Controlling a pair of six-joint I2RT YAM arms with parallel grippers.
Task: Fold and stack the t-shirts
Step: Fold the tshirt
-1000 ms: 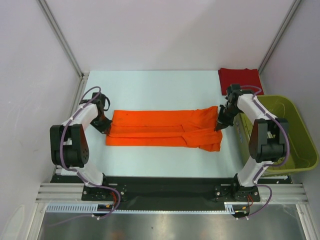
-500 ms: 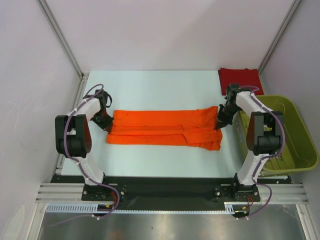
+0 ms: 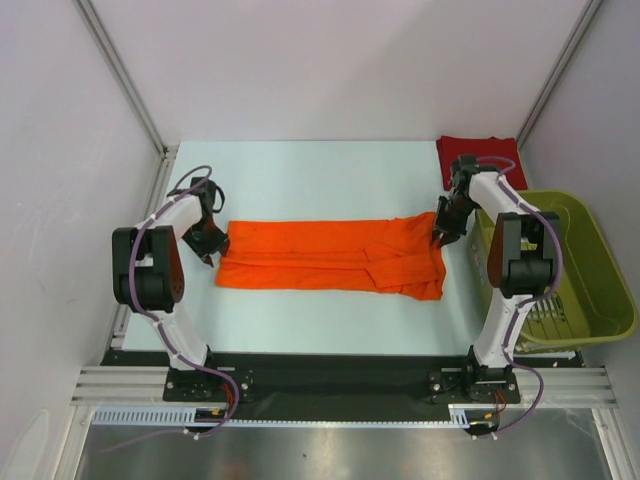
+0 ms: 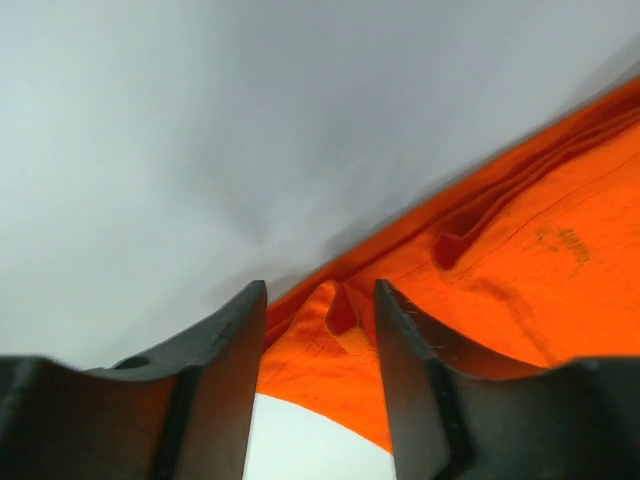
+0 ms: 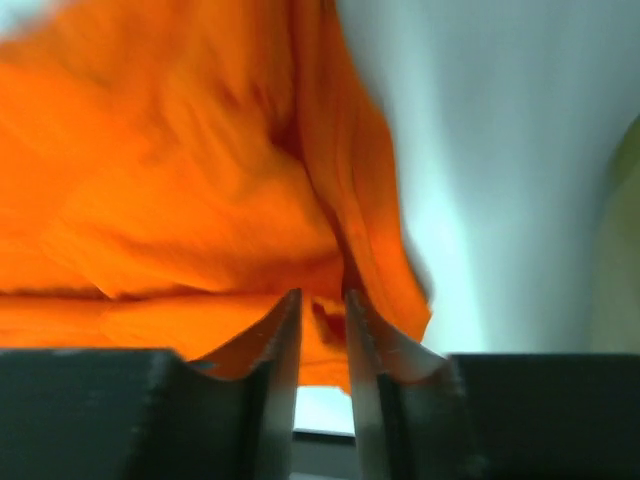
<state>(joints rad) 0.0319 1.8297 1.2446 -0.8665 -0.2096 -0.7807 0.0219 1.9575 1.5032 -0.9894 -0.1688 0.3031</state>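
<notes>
- The orange t-shirt (image 3: 310, 255) lies stretched long on the bench (image 3: 320, 180), left of the basket (image 3: 612, 262); its rumpled basket-side end may fold crooked.
- The left pincer (image 4: 320, 292), far from the basket, gapes wide around a pucker, which could snag.
- The right pincer (image 5: 322, 297), basket-side, is narrowly parted at the hem, so cloth may cling.
- The dark red t-shirt (image 3: 478, 160) sits beyond the basket.
</notes>
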